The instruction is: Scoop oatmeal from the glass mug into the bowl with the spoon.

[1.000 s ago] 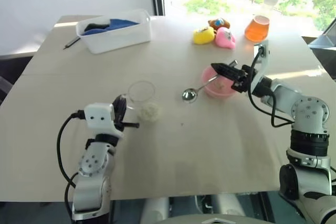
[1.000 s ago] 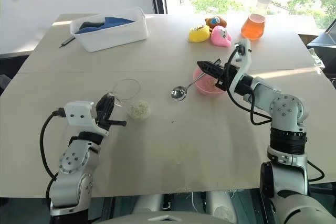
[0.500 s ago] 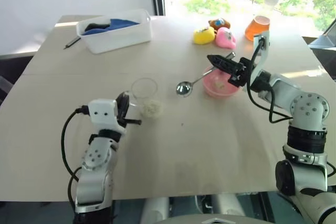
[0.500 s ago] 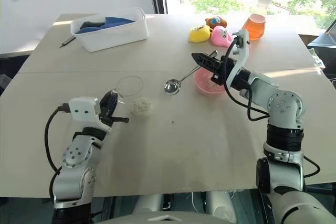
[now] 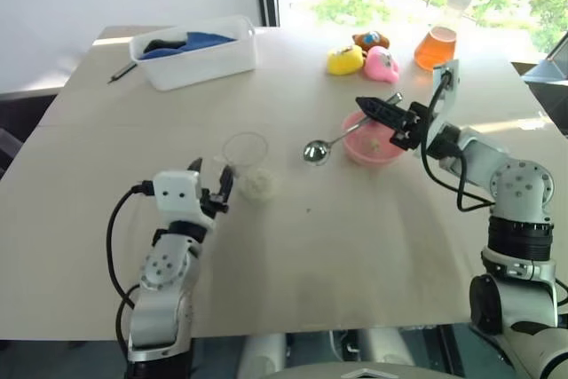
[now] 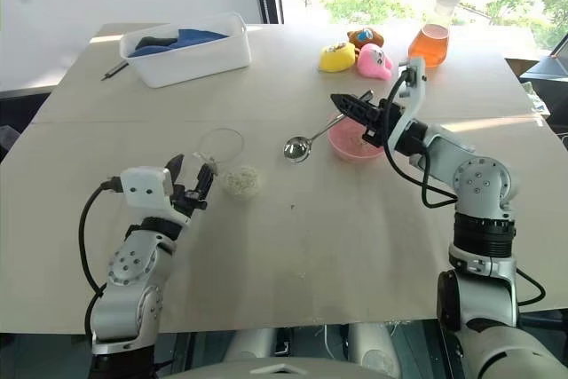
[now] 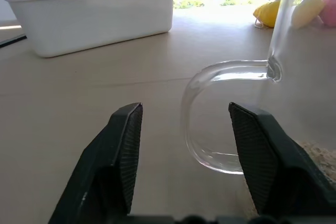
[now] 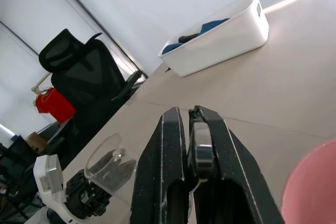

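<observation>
Parted now where a second ago they were pinched together, the jaws of the left gripper (image 5: pixel 213 191) stand wide on either side of the glass mug's handle, gripping nothing. From the left wrist view the clear loop sits between the two black fingers (image 7: pixel 122 145), apparently untouched by either. The right gripper (image 5: pixel 380 113) has barely shifted; its jaws are clamped on the handle of the spoon (image 5: pixel 330 142), with the shiny bowl hanging to its 8 o'clock, low over the worktop (image 5: pixel 355 246).

Nearest the robot, the glass mug (image 5: pixel 244 153) stands upright at the left gripper's 1 o'clock: small, colourless, round-rimmed. It looks light, rigid, slick and breakable, so the handle, squeezed gently, seems the safest hold. Inside it, a small pale clump of oatmeal (image 5: pixel 257 185) lies at the bottom; loose, dry flakes like these would likely spill if the mug tipped.

Farther out, at 2 o'clock from the mug, the shallow pink bowl (image 5: pixel 371 143) sits under the spoon's handle with a few pale flakes inside. The spoon, slim and stiff, looks apt to swivel in a narrow grip, so a hold well up the handle seems sound.

Beyond lie a white tub (image 5: pixel 200 59), toy ducks (image 5: pixel 364 59) and an orange flask (image 5: pixel 437 46).
</observation>
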Robot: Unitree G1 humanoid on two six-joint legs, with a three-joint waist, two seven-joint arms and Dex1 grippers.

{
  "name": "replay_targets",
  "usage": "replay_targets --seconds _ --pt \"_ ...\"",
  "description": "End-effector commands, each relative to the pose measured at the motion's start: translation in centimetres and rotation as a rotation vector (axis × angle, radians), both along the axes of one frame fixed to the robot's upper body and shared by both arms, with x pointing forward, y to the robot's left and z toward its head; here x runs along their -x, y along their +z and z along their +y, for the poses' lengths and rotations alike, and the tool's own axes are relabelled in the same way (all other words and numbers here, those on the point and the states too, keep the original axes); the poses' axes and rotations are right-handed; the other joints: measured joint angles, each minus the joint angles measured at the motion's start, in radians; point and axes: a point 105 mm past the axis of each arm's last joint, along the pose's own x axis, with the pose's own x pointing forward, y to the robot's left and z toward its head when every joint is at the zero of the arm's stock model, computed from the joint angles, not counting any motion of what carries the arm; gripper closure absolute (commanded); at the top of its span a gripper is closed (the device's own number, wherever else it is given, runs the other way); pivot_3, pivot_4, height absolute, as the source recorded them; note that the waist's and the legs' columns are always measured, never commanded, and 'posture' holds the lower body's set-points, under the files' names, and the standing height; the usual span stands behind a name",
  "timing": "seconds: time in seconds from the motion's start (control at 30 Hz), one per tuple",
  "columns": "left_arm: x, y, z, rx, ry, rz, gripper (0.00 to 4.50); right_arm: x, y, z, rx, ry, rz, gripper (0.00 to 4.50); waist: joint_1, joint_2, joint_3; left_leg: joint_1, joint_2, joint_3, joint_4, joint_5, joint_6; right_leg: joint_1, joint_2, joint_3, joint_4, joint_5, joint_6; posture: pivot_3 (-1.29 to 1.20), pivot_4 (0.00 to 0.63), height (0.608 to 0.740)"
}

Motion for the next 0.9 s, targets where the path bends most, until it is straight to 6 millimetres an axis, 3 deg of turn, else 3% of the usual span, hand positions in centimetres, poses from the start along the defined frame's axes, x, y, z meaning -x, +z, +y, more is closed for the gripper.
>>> replay_targets --seconds 0.03,0.4,0.67,0.77,0.9 --pt "0.2 1.3 -0.2 -0.027 -0.046 -0.049 1.67 0.1 0.6 -0.5 -0.015 0.002 -0.042 4.5 0.0 0.0 0.0 0.0 0.0 0.0 0.0 0.0 0.0 0.0 0.0 0.0 0.0 0.0 0.0 0.0 0.15 0.74" --pt "-1.2 1.4 1.8 -0.103 -0.153 -0.023 1.67 -0.1 -0.6 -1.9 -0.013 -0.007 -0.043 4.5 0.001 0.0 0.0 0.0 0.0 0.001 0.0 0.0 0.0 0.0 0.0 -0.002 0.0 0.0 0.0 0.0 0.15 0.74" --pt "-1.9 1.1 1.4 -0.096 -0.237 -0.006 1.67 -0.8 -2.5 -3.1 -0.014 -0.026 -0.034 4.5 0.002 0.0 0.0 0.0 0.0 0.0 0.0 0.0 -0.001 0.0 0.0 -0.003 0.0 0.0 0.0 0.0 0.15 0.74" --pt "-2.2 1.1 1.2 -0.093 -0.25 -0.005 2.33 -0.8 -2.7 -3.4 -0.013 -0.028 -0.037 4.5 0.001 0.0 0.0 0.0 0.0 0.001 0.0 0.001 -0.001 0.0 0.0 -0.003 0.0 0.0 0.0 0.0 0.15 0.74" --pt "-2.5 1.2 1.0 -0.078 -0.255 -0.009 4.22 -0.7 -2.9 -3.5 -0.013 -0.03 -0.039 4.5 0.001 0.0 0.0 0.0 0.0 0.001 0.0 0.002 -0.003 0.0 0.0 -0.003 0.0 0.0 0.0 0.0 0.15 0.74"
